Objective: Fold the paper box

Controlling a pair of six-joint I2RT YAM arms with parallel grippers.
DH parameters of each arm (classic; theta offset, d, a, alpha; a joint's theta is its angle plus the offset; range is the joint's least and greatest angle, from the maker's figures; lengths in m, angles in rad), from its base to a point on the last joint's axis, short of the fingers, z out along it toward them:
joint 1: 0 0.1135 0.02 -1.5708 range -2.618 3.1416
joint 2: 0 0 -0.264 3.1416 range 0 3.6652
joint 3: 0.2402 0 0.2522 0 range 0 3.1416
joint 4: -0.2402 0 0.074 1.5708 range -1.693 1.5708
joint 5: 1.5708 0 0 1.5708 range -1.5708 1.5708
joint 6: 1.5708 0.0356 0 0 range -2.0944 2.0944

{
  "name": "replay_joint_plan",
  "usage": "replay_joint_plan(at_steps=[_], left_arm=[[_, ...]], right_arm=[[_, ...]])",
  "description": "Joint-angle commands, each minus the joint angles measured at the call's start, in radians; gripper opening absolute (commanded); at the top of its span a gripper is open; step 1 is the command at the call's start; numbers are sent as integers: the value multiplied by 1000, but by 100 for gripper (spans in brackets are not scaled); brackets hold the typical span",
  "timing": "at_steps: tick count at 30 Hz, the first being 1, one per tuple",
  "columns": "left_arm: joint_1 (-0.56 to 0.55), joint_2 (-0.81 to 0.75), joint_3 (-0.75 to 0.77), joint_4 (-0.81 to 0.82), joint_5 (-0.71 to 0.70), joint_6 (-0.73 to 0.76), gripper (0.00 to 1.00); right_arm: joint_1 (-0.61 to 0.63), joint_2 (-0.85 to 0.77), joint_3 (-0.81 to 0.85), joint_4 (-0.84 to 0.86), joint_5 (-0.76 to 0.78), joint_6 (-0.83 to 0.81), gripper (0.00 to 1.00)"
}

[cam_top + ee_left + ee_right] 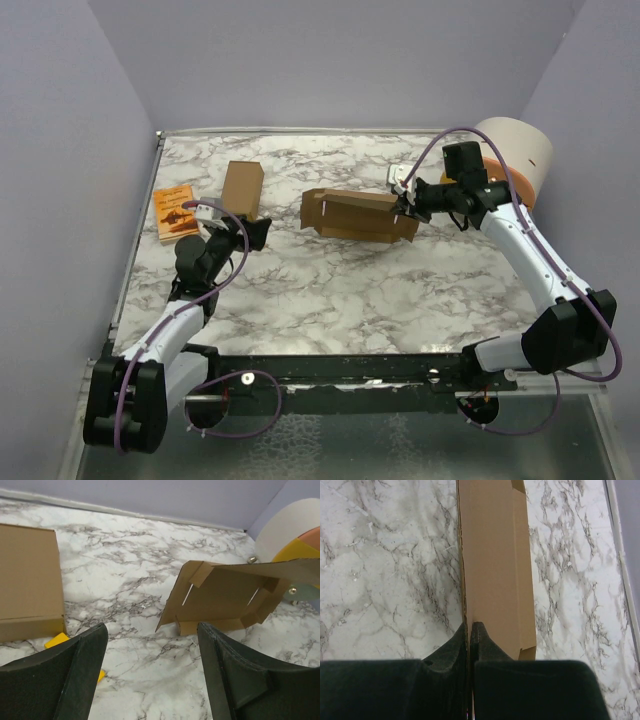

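Note:
The paper box (358, 215) is a brown cardboard sheet, partly folded, standing at mid table with walls and tabs raised. In the left wrist view the paper box (225, 597) shows its open inside with two slits. My right gripper (403, 207) is shut on the box's right edge; in the right wrist view my right gripper (469, 628) pinches a thin cardboard edge, and a box panel (495, 560) stretches away from it. My left gripper (258, 230) is open and empty, left of the box and apart from it; in its own view my left gripper (152, 645) hangs over bare marble.
A narrower ready-made brown box (242, 188) lies at the back left, also in the left wrist view (27, 580). An orange booklet (177, 213) lies left of it. A white and orange roll (518, 150) stands at the back right. Purple walls enclose the table.

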Motion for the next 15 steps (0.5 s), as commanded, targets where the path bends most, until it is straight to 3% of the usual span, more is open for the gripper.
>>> replay_joint_plan(at_steps=[1, 5, 12, 15], left_arm=[[0, 66, -16, 83, 2, -15, 68], [0, 145, 8, 86, 13, 17, 49], [0, 264, 54, 127, -22, 109, 45], [-1, 347, 97, 172, 9, 131, 39]], right_arm=[[3, -9, -11, -48, -10, 7, 1], [3, -33, -35, -35, -19, 11, 1], [3, -104, -63, 2, -35, 37, 1], [2, -111, -52, -11, -55, 37, 1]])
